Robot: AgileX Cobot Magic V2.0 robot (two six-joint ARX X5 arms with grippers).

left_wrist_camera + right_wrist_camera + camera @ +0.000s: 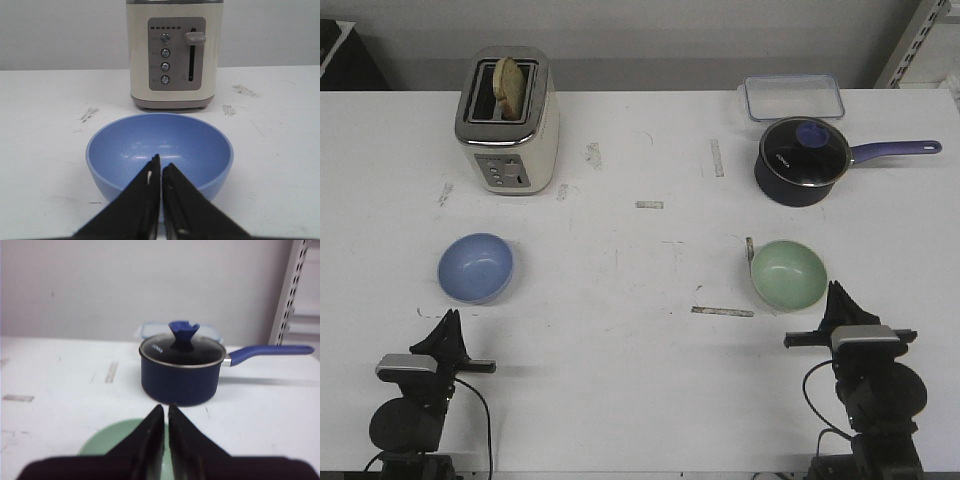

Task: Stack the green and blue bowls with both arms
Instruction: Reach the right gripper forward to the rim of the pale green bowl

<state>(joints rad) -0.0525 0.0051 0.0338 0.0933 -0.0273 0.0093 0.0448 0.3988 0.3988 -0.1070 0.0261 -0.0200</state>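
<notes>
With both my jaws nearly closed and empty, the left jaws [161, 172] facing the blue bowl [475, 267] and the right jaws [166, 415] the green bowl [788, 273], I risk shoving them across the desk [640, 390] unless I open first.

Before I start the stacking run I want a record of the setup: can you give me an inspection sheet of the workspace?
Surface: white table, scuffed, with bits of tape stuck on it.
Job's things: blue bowl on the left, green bowl on the right, both upright, empty, far apart, not stacked.
Clutter: toaster with a slice of bread in a slot; dark blue saucepan with its glass lid on; clear lidded container behind it.
Grippers: left gripper shut, just short of the blue bowl; right gripper shut, just short of the green bowl.
Cables: black cable loops beside each arm base.
Surroundings: grey wall; white shelf upright far right.
</notes>
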